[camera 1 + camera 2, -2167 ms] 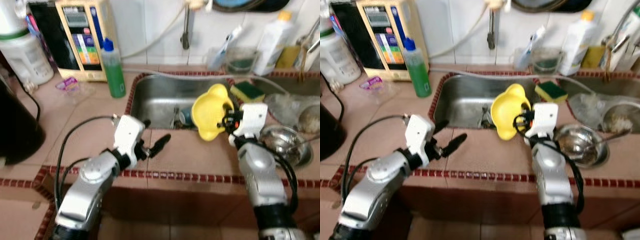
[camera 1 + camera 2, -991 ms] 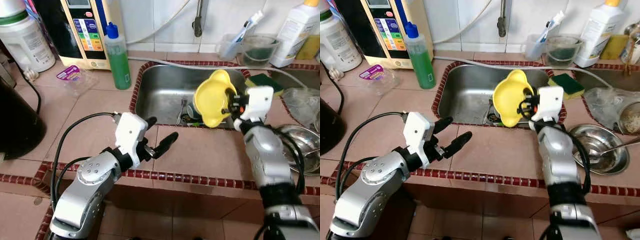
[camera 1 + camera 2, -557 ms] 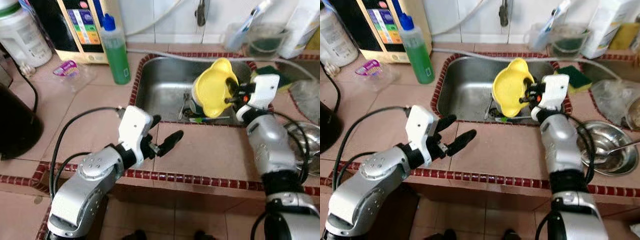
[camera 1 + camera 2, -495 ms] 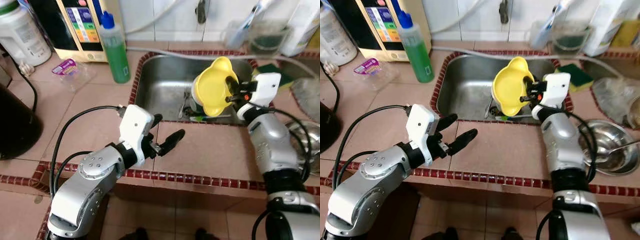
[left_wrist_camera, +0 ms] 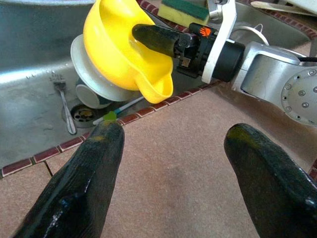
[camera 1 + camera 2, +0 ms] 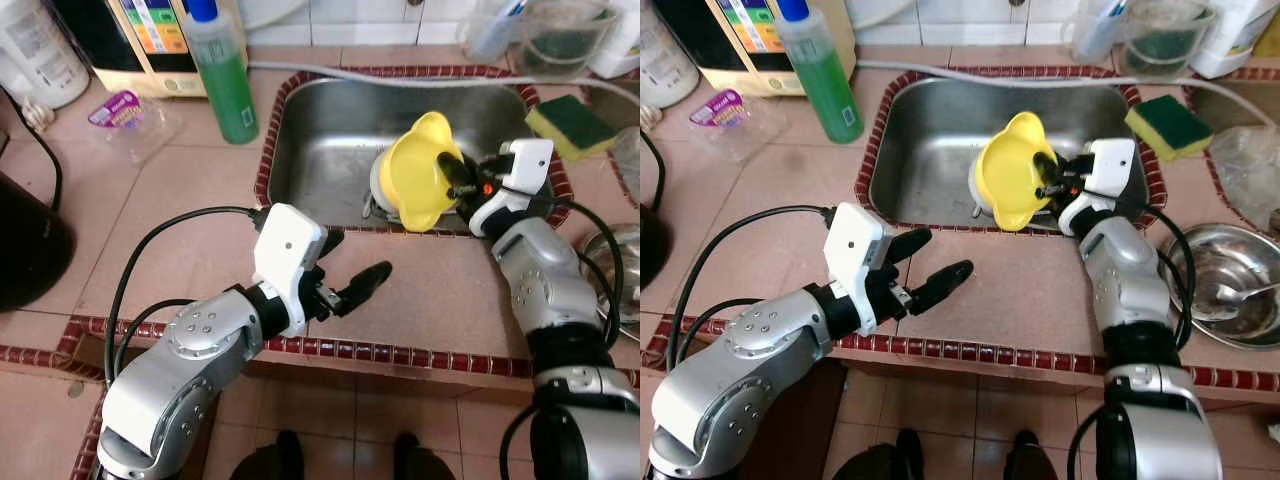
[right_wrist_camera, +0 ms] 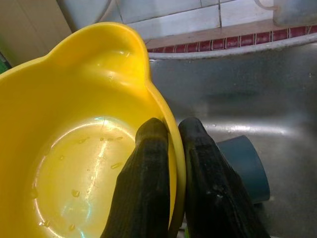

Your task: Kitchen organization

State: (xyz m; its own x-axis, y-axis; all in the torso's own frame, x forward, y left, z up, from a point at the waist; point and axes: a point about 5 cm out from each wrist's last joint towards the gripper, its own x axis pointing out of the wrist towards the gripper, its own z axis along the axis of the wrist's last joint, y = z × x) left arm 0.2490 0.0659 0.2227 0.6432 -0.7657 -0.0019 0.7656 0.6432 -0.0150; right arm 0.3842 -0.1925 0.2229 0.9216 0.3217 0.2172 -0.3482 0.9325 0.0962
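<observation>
- A yellow bowl is pinched by its rim in the right gripper, one finger inside the bowl and one outside, as the right wrist view shows.
- The bowl is held tilted on its side above the front edge of the sink, clear of the counter.
- Drops of water can be seen inside the bowl, so it is judged to have been lifted out wet and not yet set down anywhere.
- Left in the sink, under the bowl, are a grey cup and a fork; these are judged still to be dealt with.
- The left gripper is held over the counter in front of the sink with its fingers spread apart and nothing between them.
- A sponge lies on the sink's rim, and a metal bowl stands on the counter to the right.
- What lies at the drain is too small to be made out.
</observation>
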